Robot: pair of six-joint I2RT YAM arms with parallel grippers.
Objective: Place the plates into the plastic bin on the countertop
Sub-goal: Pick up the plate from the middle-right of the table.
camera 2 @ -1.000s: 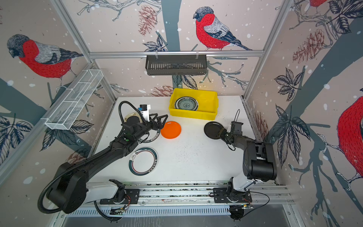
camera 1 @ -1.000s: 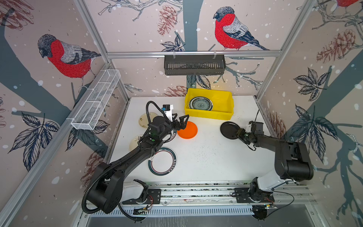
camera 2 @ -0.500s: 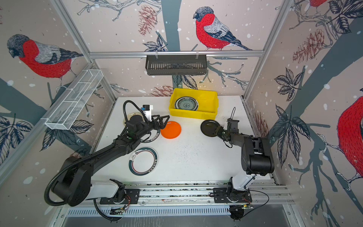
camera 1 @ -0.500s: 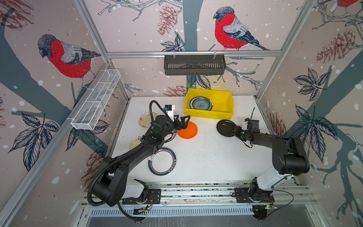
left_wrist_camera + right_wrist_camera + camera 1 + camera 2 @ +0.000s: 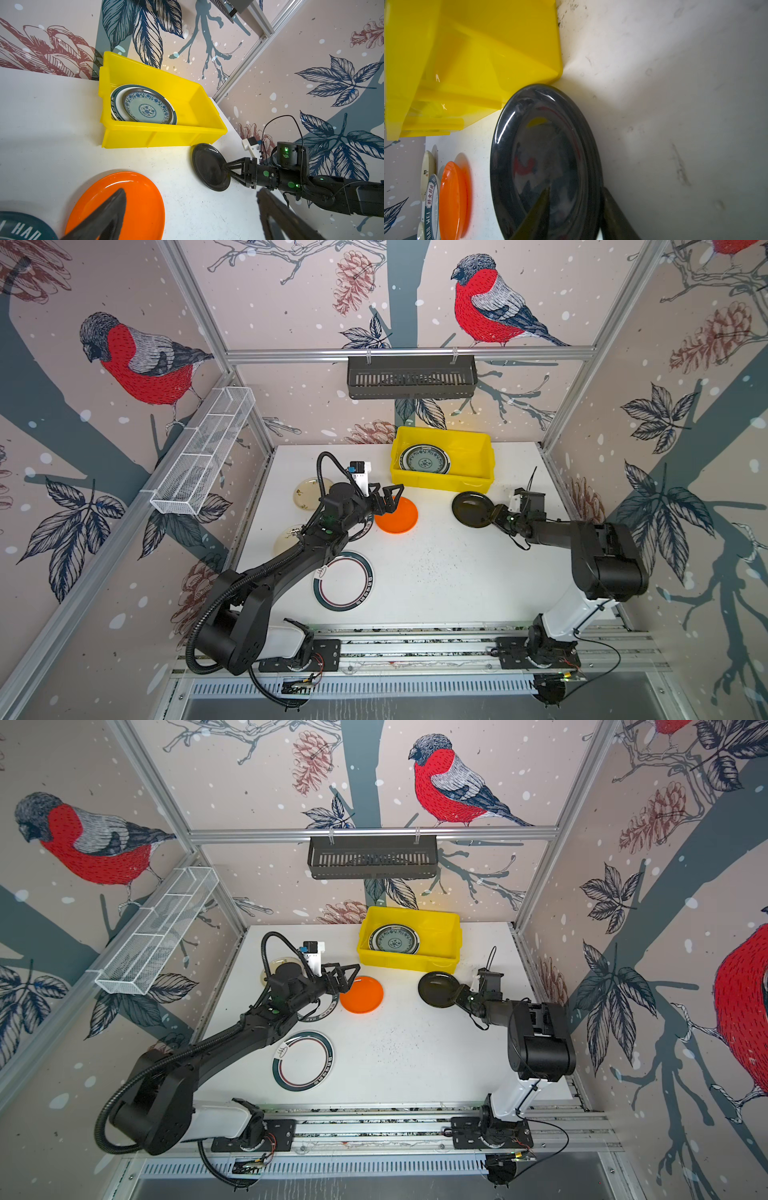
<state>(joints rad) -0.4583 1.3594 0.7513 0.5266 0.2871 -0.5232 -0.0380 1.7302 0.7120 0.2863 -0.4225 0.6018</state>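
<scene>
The yellow plastic bin [image 5: 440,483] [image 5: 155,135] stands at the back of the countertop [image 5: 457,572] and holds a stack topped by a teal-patterned plate [image 5: 424,459] [image 5: 145,107]. My right gripper [image 5: 494,516] [image 5: 576,189] is closing on the rim of the black plate [image 5: 471,509] [image 5: 546,135], which is tilted beside the bin's front right corner. My left gripper [image 5: 386,502] [image 5: 191,191] is open over the near edge of the orange plate [image 5: 399,516] [image 5: 141,197]. A white dark-rimmed plate [image 5: 343,580] lies in front. Another lettered plate [image 5: 322,1011] is partly under my left arm. Two cream plates [image 5: 307,493] lie at the left.
A dark slotted basket [image 5: 411,377] hangs on the back rail above the bin. A white wire-mesh basket [image 5: 203,456] hangs on the left wall. Aluminium rails [image 5: 415,643] carrying both arm bases run along the front edge.
My right gripper has moved the black plate a little left and back, toward the bin's front right corner. My left gripper has edged toward the orange plate, still open.
</scene>
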